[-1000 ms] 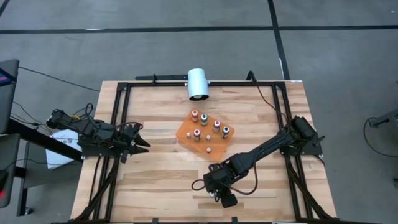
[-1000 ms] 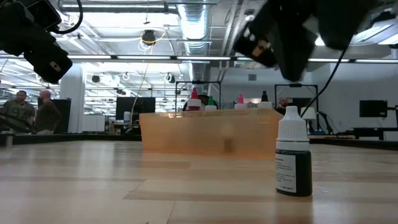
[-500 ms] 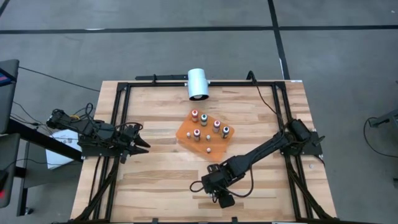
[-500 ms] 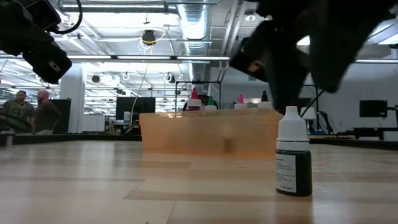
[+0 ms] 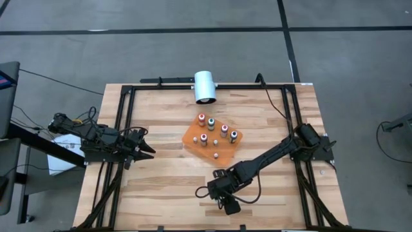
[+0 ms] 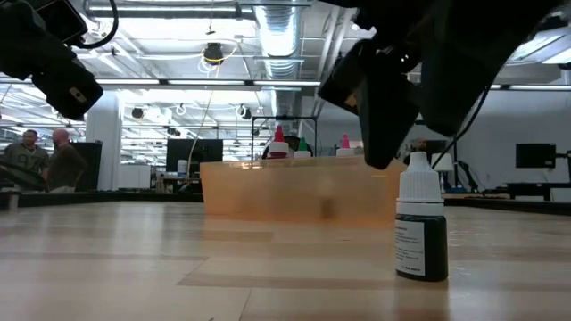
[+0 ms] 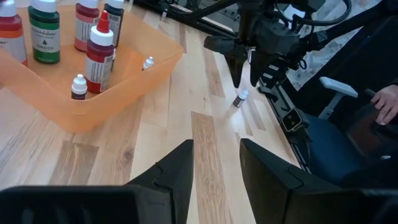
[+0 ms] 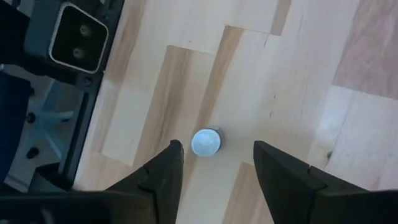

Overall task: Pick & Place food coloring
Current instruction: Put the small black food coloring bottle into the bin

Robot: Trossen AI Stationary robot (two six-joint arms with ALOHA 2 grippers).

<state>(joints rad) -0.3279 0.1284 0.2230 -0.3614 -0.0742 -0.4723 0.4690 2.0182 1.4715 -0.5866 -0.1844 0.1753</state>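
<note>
On the pale wooden counter (image 5: 161,174), several small food-coloring bottles with red, green and pink tops (image 5: 211,124) are standing in a translucent orange tray (image 5: 192,138), apparently already placed. One dark bottle with a white cap (image 6: 421,227) is standing alone nearby. The right hand (image 8: 212,163) is being held directly above it, fingers spread, gripping nothing. The left hand (image 5: 149,149) is being kept idle, slightly parted, at the counter's left side.

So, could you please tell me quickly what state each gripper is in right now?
Left gripper: open, holding nothing, waiting at the table's left side.
Right gripper: open, fingers either side of the white-capped dark bottle, not closed on it.
</note>
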